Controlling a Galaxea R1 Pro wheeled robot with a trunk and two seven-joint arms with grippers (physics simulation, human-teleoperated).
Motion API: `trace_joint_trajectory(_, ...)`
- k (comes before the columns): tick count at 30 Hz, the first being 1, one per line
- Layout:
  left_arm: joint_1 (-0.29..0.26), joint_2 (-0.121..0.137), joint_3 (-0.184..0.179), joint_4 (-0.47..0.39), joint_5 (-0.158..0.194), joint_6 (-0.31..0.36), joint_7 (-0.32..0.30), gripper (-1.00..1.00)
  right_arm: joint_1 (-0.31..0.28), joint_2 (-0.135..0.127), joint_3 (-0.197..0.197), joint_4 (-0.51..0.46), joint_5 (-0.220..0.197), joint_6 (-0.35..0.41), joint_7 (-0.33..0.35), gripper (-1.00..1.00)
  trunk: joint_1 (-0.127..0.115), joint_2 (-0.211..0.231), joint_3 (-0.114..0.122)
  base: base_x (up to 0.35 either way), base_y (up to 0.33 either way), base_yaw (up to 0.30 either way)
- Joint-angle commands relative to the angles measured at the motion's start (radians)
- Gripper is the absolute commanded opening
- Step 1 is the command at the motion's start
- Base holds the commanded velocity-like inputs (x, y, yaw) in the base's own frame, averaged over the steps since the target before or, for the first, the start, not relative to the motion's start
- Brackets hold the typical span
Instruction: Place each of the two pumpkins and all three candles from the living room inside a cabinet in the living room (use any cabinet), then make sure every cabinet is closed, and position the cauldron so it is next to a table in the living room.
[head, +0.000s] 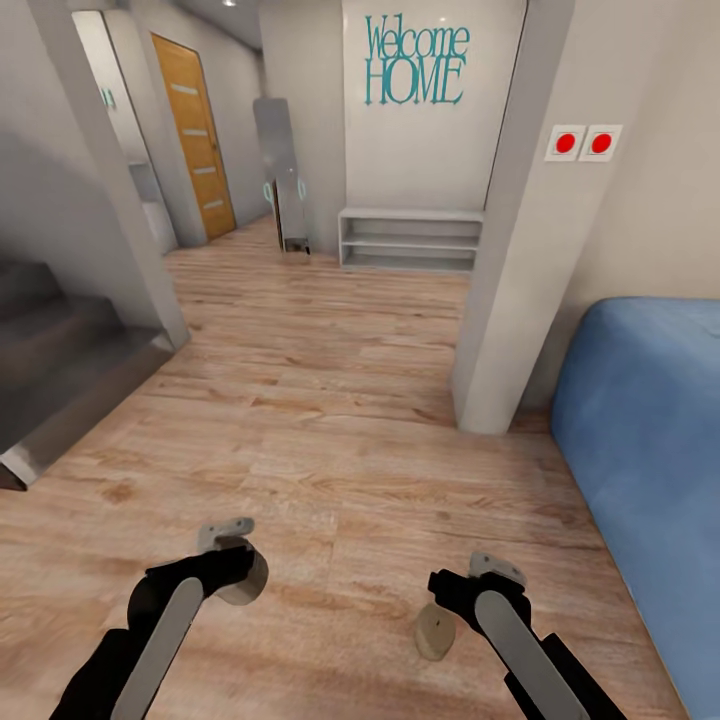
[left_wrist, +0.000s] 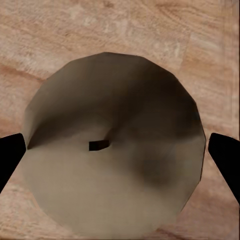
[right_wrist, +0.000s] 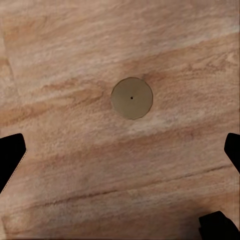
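Observation:
I am looking down at a wooden floor in a hallway. My left gripper (head: 233, 562) is shut on a candle (head: 247, 583). In the left wrist view the candle's pale beige top (left_wrist: 115, 190) spans the whole gap between the two dark fingertips (left_wrist: 10, 155). A second candle (head: 435, 630) stands on the floor below my right gripper (head: 478, 582). In the right wrist view this candle (right_wrist: 131, 98) is a small beige disc well beyond the gripper (right_wrist: 120, 155), which is open with nothing between its fingers.
A blue sofa (head: 650, 450) stands at the right. A white wall pillar (head: 510, 280) is ahead on the right and grey stairs (head: 60, 360) are at the left. The hallway leads to a white shoe shelf (head: 410, 240) and an orange door (head: 195, 130).

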Motion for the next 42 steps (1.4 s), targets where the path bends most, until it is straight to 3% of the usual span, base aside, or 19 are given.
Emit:
trace_joint_trajectory(1, 0.000, 0.005, -0.003, -0.006, 0.042, 0.006, 0.011, -1.00, -0.001, -0.001, 0.001, 0.000, -0.004, 0.008, 0.002, 1.00, -0.004, 0.007, 0.002, 0.000, 0.000, 0.000)
trace_joint_trajectory(3, 0.000, 0.011, -0.002, -0.016, 0.119, 0.027, 0.011, -1.00, -0.001, -0.001, 0.001, 0.012, -0.003, 0.008, 0.017, 1.00, -0.012, 0.021, 0.009, 0.000, 0.000, 0.000)
trace_joint_trajectory(5, 0.001, 0.016, 0.003, -0.020, 0.173, 0.058, 0.011, -1.00, -0.003, -0.001, 0.000, 0.032, -0.003, 0.008, 0.029, 1.00, -0.016, 0.028, 0.012, 0.000, 0.000, 0.000)
trace_joint_trajectory(9, 0.001, 0.019, 0.013, -0.021, 0.205, 0.083, 0.010, -1.00, -0.017, -0.001, 0.000, 0.068, -0.003, 0.008, 0.047, 1.00, -0.016, 0.028, 0.012, 0.000, 0.000, 0.000)
trace_joint_trajectory(42, 0.002, 0.019, 0.018, -0.018, 0.215, 0.091, 0.009, -1.00, -0.024, -0.001, 0.000, 0.105, -0.003, 0.007, 0.070, 1.00, -0.016, 0.028, 0.012, 0.091, -0.018, 0.000)
